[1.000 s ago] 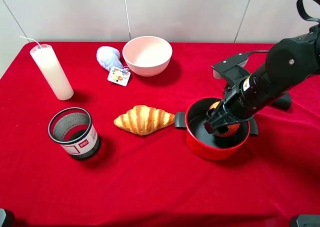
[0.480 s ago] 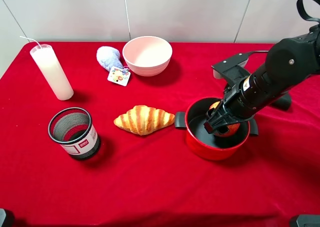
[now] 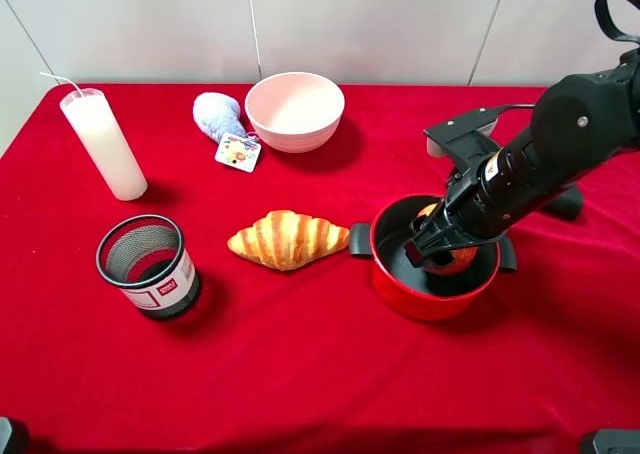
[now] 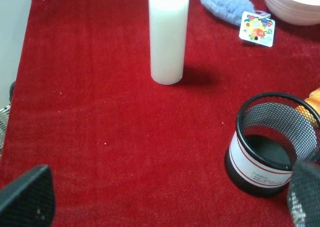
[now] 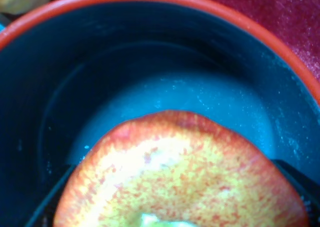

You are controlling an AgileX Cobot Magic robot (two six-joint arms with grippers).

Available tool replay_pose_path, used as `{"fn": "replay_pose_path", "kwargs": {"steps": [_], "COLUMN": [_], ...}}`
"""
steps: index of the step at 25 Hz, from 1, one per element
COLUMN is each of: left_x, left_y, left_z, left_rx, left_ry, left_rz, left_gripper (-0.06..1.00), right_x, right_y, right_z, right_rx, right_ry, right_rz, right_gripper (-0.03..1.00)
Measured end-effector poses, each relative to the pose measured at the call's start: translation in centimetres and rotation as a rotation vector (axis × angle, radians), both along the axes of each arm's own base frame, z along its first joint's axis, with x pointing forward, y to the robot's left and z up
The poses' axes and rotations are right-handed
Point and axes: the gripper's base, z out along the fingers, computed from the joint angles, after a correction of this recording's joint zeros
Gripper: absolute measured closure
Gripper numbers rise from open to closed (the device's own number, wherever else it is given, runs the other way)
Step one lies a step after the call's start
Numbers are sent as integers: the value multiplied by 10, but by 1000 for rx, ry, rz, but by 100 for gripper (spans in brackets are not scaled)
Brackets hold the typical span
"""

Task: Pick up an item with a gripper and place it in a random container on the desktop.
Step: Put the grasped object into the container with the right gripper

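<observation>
The apple [image 3: 457,258], red with yellow-orange patches, sits low inside the red pot [image 3: 420,300] on the red cloth desktop [image 3: 300,374]. My right gripper [image 3: 438,249] reaches down into the pot and is shut on the apple. In the right wrist view the apple [image 5: 180,177] fills the lower half, with the pot's dark inner wall [image 5: 100,52] around it and dark fingers [image 5: 294,176] at its sides. I cannot tell whether the apple touches the pot's bottom. My left gripper [image 4: 165,194] is open and empty, held high over the table.
A croissant [image 3: 288,239] lies just left of the pot. The mesh cup [image 3: 148,266] stands at the front left. A white cylinder [image 3: 103,144], a blue plush toy [image 3: 217,116] with a tag and a pale pink bowl [image 3: 294,109] stand along the back.
</observation>
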Motion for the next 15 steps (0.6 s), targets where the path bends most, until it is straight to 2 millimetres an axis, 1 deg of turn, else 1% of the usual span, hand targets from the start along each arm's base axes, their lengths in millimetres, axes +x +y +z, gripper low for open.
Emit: {"fn": "replay_pose_path", "kwargs": {"steps": [10, 15], "left_x": [0, 0], "left_y": [0, 0], "left_z": [0, 0], "left_rx": [0, 0], "left_ry": [0, 0], "left_rz": [0, 0], "left_gripper": [4, 4], "right_x": [0, -1], "right_y": [0, 0], "right_z": [0, 7], "right_rx": [0, 14], "right_ry": [0, -22], "right_rz": [-1, 0], "right_gripper": [40, 40]}}
